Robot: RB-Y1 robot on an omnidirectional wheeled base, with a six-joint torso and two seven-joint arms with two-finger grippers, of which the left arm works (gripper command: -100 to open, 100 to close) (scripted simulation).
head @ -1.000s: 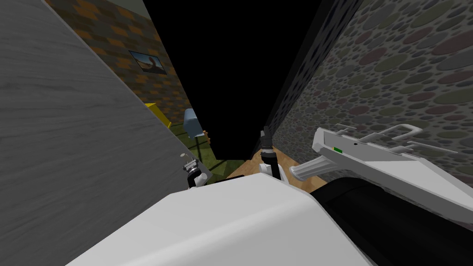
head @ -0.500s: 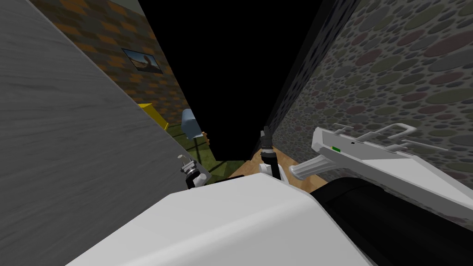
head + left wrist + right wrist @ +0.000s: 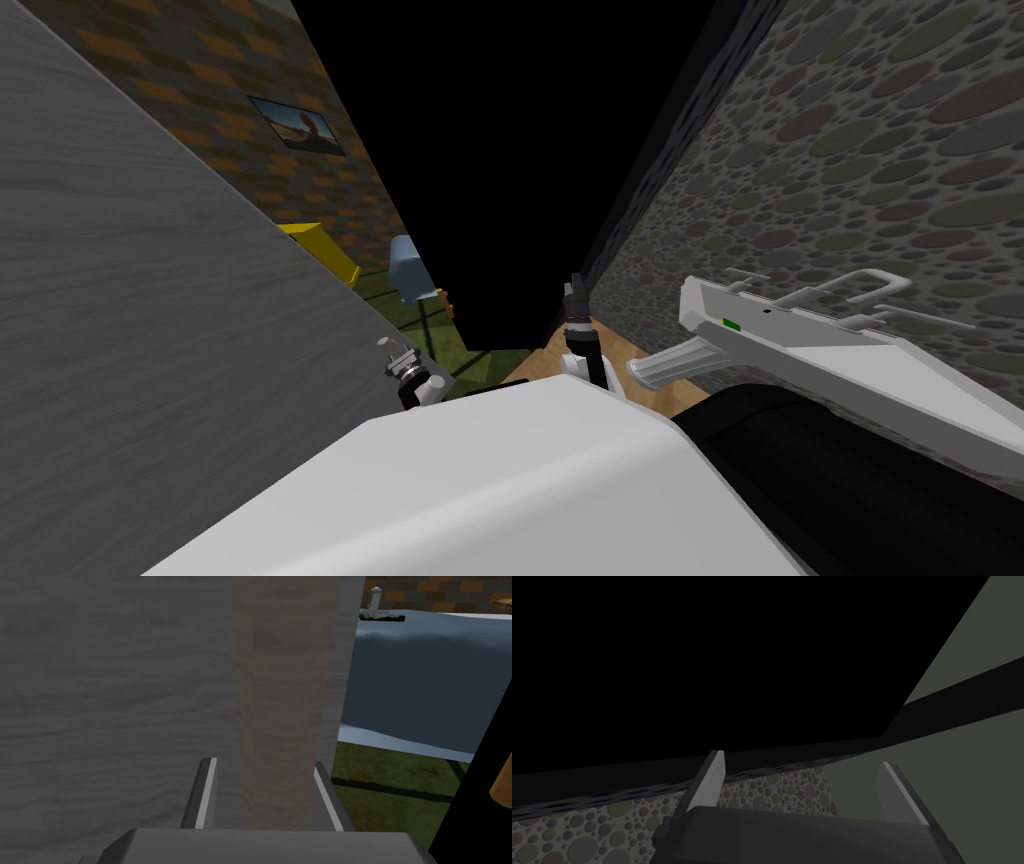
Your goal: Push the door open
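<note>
head view: the grey door slants along my left, and my left claw sits at its near edge. my right claw is raised before a black area. a white handled device juts from the dotted wall on my right. past the door are a yellow block and a pale blue shape.

left wrist view: my fingers stand apart, a beige strip between them, likely the door's handle.

right wrist view: my fingers are spread wide, holding nothing.
</note>
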